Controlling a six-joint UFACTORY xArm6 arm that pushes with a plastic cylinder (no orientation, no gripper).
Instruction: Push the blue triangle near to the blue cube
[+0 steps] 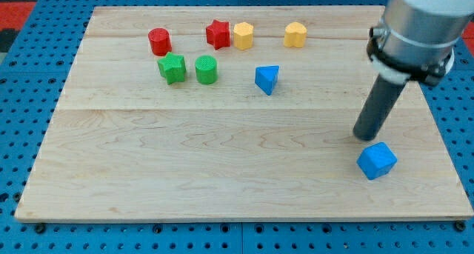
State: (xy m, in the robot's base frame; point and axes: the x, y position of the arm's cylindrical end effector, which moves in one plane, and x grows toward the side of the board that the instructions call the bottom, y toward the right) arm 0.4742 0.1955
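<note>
Tip [363,138] planted on the tabletop [222,150], just above and a shade to the view's left of the blue cube [377,161], close beside it, possibly touching, though hard to tell from this angle. End effector only a bare dark rod, with nothing to open or close and nothing held. Blue triangle [267,79] well apart from the tip, up and toward the view's left, no obvious long axis, one point seemingly aimed down. Wrong side for the push, then: tip between triangle and cube rather than behind the triangle. Likely need: travel toward the view's top-left, round past the triangle to its far upper-left side, then drive down and to the view's right along the line to the cube. Open bare wood between triangle and cube, nothing in the lane. Tighter on the approach side: green cylinder [207,69] and green block [172,67] to the triangle's left, red star [218,33] and two yellow blocks [244,35] [295,34] above it, red cylinder [159,41] farther off. Cube near the tabletop's right and lower edges, so little room for overshoot there.
</note>
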